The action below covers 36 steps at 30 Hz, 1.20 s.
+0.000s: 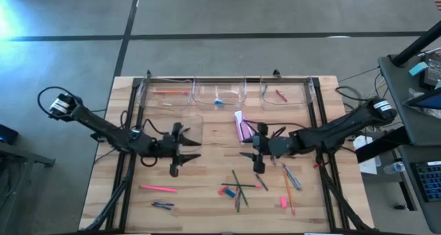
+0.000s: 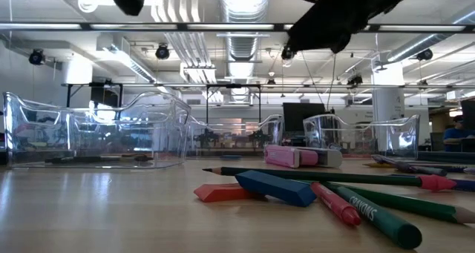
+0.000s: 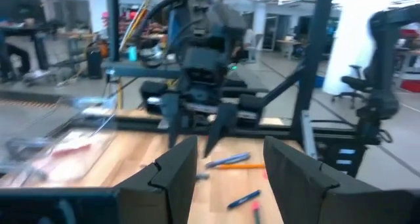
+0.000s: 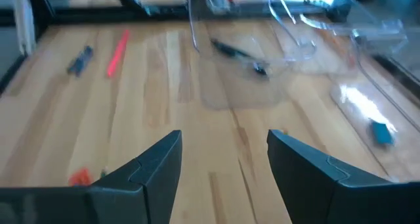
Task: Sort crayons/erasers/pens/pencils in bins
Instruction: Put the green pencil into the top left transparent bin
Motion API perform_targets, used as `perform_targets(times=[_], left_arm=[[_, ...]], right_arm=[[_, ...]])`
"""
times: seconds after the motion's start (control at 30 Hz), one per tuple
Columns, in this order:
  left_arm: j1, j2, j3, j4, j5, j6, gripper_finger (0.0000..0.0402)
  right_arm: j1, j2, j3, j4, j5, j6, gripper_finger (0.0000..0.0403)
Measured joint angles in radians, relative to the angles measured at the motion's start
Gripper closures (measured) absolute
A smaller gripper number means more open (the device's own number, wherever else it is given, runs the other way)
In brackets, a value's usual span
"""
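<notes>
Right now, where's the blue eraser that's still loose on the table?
High view: the blue eraser lies on the table's near-centre strip, in the loose pile beside a red crayon and green pencils, below the right gripper.

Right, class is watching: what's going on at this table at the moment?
Two robot arms are sorting stationery into clear bins along the table's far edge. At this moment both the left gripper and the right gripper hang open and empty over the middle of the table. A few items lie in the bins; pencils, pens and erasers are scattered on the near side.
</notes>
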<state>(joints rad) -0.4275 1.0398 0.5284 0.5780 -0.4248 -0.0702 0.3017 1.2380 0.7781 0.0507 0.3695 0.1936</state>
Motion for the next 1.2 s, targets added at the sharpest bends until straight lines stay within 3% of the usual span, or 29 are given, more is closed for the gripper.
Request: perform_targets(times=[0.3,0.67,1.2], left_arm=[[-0.015,-0.010,0.059,-0.021,-0.001,0.109,0.0240],[-0.018,-0.010,0.079,-0.018,0.000,0.136,0.0240],[-0.019,0.033,0.079,-0.012,0.001,0.113,0.0240]], right_arm=[[0.035,-0.085,0.030,-0.207,-0.002,0.114,0.0188],[0.035,-0.165,0.027,-0.710,-0.002,0.481,0.0188],[0.102,-0.150,0.019,-0.746,-0.009,0.566,0.0188]])
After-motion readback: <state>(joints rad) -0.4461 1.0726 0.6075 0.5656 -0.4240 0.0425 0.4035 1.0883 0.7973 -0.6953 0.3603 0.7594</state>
